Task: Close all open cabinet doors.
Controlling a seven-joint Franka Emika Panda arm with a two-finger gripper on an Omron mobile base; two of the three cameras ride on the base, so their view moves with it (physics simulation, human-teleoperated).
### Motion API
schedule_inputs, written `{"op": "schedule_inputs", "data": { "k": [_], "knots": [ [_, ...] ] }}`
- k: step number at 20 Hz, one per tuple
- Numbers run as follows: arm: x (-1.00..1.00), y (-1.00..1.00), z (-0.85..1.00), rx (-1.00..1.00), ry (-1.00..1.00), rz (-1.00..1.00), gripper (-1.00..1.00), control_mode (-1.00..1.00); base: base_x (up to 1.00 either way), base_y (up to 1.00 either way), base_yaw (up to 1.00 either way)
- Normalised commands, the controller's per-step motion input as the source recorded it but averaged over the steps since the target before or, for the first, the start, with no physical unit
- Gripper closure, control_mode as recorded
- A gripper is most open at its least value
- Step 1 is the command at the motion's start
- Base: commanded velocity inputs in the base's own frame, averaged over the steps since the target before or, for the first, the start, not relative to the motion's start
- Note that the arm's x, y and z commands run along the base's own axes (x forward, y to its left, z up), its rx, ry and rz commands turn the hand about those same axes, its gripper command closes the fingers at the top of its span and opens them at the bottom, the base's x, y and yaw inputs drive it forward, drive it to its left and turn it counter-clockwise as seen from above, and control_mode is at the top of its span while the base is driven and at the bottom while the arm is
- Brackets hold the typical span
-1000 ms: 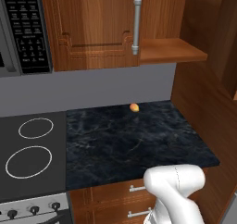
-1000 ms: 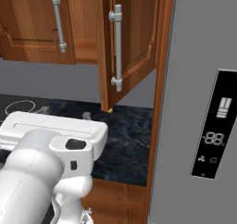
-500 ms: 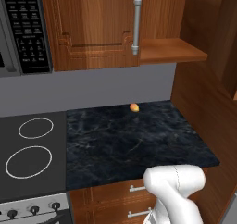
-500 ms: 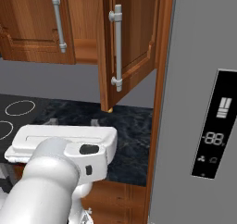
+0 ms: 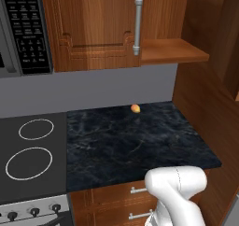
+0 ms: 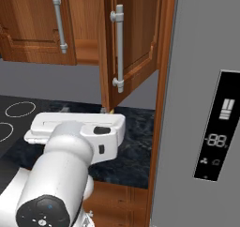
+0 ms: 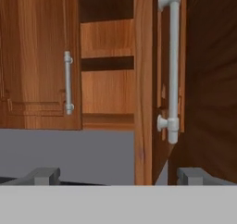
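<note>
Up and to the left of the gripper (image 7: 118,176) is the shut door (image 7: 39,56), with its long silver handle (image 7: 68,83) at its right edge. This cabinet door looks flat against the cabinet, so it seems done.

Next comes the dark gap with the wooden shelf (image 7: 107,39) inside. It sits right above the gripper, farther back.

Then comes the open door (image 7: 150,79). It sticks out toward the gripper, edge on, just above it and a bit to the right. Its silver bar (image 7: 173,65) is up and to the right of the gripper. The gripper is not touching the door or the bar.

The gripper's two dark tips stand wide apart. Nothing is held between them.

Under the cabinets is the dark surface (image 5: 140,145). A small orange thing (image 5: 135,109) lies on it near the back wall. The stove (image 5: 28,159) is at the far left.

So the job has hardly begun, I think. One door is shut. The open door is the one left to do. The gripper needs to push it to the left until it is flat like the other one.
</note>
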Motion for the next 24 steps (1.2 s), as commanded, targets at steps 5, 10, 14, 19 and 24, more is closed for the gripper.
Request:
{"op": "schedule_inputs", "data": {
  "k": [5,10,14,19,24],
  "knots": [
    [0.30,-0.08,-0.11,0.00,0.00,0.00,-1.00,-1.00,0.00,0.00,0.00],
    [0.35,-0.17,-0.13,0.00,0.00,0.00,-1.00,-1.00,0.00,0.00,0.00],
    [0.36,-0.21,-0.09,0.00,0.00,0.00,-1.00,-1.00,0.00,0.00,0.00],
    [0.34,-0.20,-0.10,0.00,0.00,0.00,-1.00,-1.00,0.00,0.00,0.00],
    [0.35,-0.13,-0.14,0.00,0.00,0.00,-1.00,-1.00,0.00,0.00,0.00]
  ]
}}
